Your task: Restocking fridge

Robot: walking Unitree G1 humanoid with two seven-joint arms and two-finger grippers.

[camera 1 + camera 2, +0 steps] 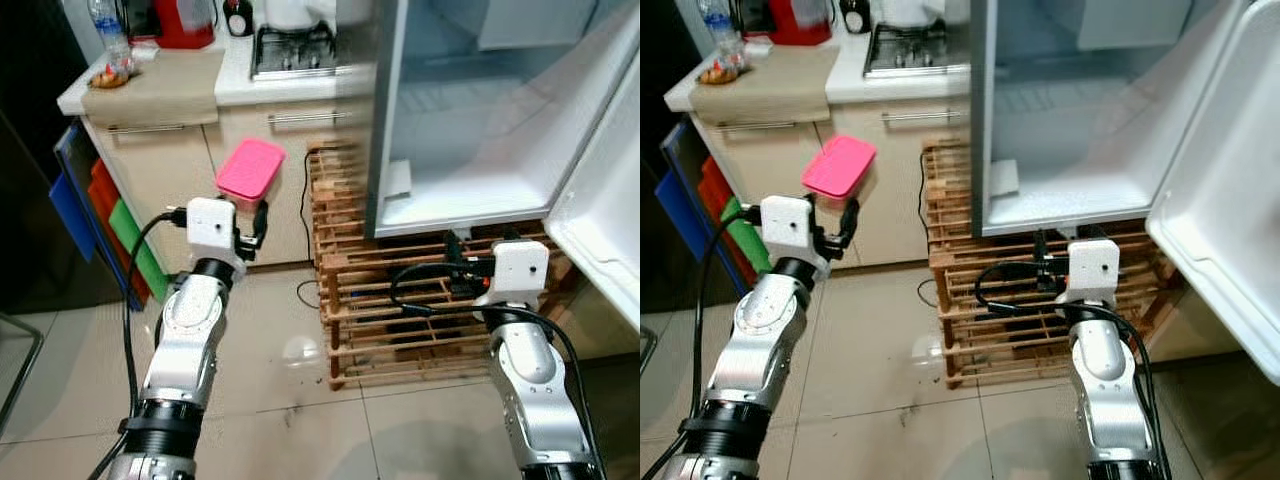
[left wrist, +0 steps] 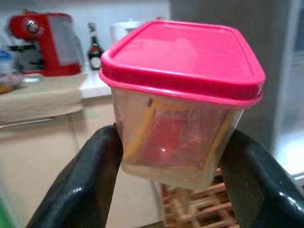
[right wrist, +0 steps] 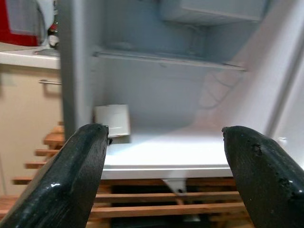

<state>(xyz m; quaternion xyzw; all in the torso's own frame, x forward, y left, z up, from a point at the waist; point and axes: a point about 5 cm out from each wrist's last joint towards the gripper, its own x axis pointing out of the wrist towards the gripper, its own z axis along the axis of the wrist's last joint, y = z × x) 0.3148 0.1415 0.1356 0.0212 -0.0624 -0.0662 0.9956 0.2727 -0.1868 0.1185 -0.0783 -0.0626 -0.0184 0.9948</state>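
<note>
Kitchen, tiled floor; beige cabinet run with countertop (image 1: 290, 85) carrying a gas hob (image 1: 292, 50), a red appliance (image 1: 185, 20), a dark bottle (image 2: 95, 47) and a water bottle (image 1: 108, 35). Fridge (image 1: 480, 150): raised on a slatted wooden pallet stand (image 1: 360, 300), door (image 1: 610, 230) swung wide on the robot's right, white interior lit; lower floor bare apart from a small white box (image 3: 112, 120) at its near-left corner, one shelf above. Left gripper (image 2: 166, 175): raised in front of the cabinets, well apart from the fridge opening, its two black fingers (image 2: 92, 180) pinching a clear container with a pink lid (image 2: 180, 95) by the lower walls; container slightly tilted, reddish contents visible through the plastic. Right gripper (image 3: 166, 166): held low before the pallet stand, pointed into the open compartment, jaws spread wide with nothing between them. Task status, as judged: item picked up and door already open; transfer not yet made. Remaining: carry the container across to the opening, set it on the fridge floor or shelf, release, and close the door.
</note>
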